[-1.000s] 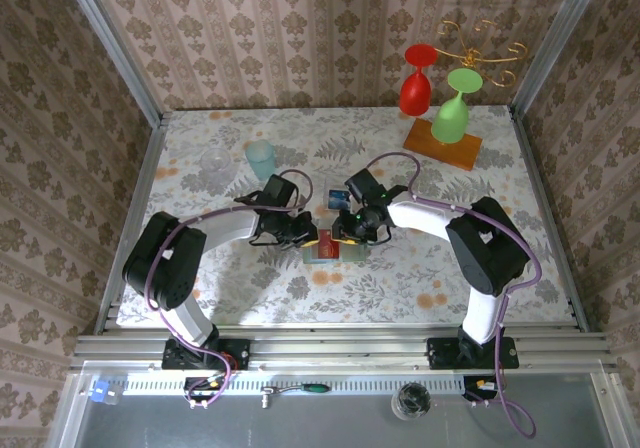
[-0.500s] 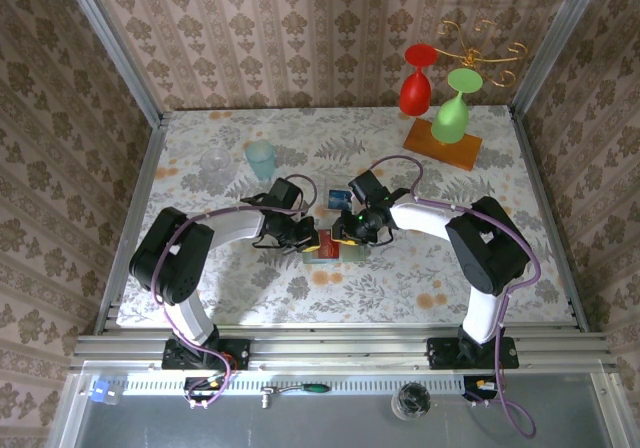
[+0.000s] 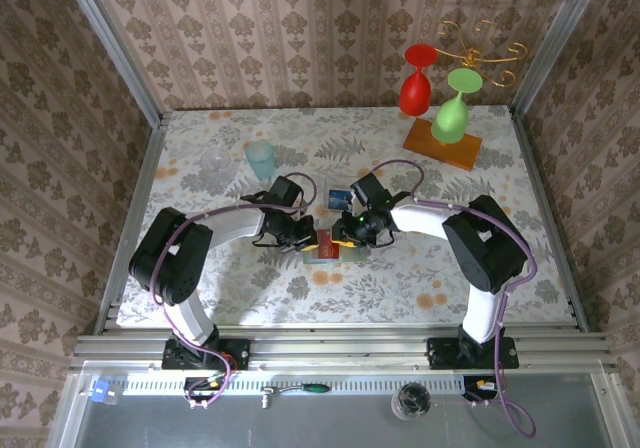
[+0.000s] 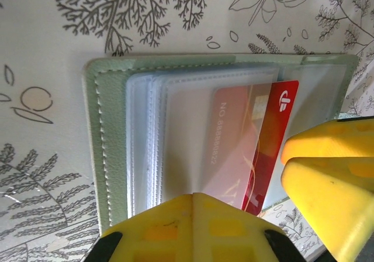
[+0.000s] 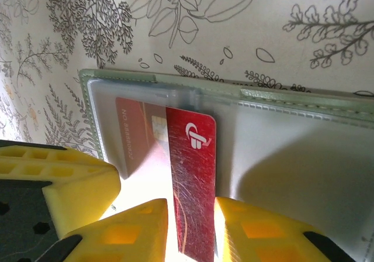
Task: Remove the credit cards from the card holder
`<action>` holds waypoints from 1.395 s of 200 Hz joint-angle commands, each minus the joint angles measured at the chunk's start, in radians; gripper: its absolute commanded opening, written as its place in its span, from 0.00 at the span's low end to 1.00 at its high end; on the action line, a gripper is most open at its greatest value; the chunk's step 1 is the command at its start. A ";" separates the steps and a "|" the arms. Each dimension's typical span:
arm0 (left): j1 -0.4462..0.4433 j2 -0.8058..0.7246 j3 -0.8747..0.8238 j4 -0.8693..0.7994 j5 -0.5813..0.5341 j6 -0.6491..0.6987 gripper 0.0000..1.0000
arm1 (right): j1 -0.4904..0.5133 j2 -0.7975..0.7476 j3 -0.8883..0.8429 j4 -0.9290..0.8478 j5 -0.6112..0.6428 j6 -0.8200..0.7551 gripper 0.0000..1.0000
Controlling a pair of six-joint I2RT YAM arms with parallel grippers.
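Pinning card holder point(image 4: 108, 133) open, about to pinch red card point(image 5: 191, 174) for pull-out.
Pressing down on sleeve stack w/ L gripper point(image 4: 193, 221), jaws shut, prob. to stop holder sliding at centre of table point(image 3: 400, 278). Bringing open R gripper point(image 5: 190, 230) jaws to either long edge of card, approx. half out of clear sleeve point(image 5: 280, 151), to draw it along slot w/o lifting holder.
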 commanded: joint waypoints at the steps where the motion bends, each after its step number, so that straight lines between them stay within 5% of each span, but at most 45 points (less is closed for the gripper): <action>1: -0.010 0.012 0.016 -0.035 -0.016 0.023 0.00 | -0.005 0.025 -0.016 0.026 -0.034 0.022 0.27; 279: -0.020 0.027 0.020 -0.071 -0.033 0.028 0.00 | -0.072 -0.063 -0.132 0.141 -0.097 0.057 0.09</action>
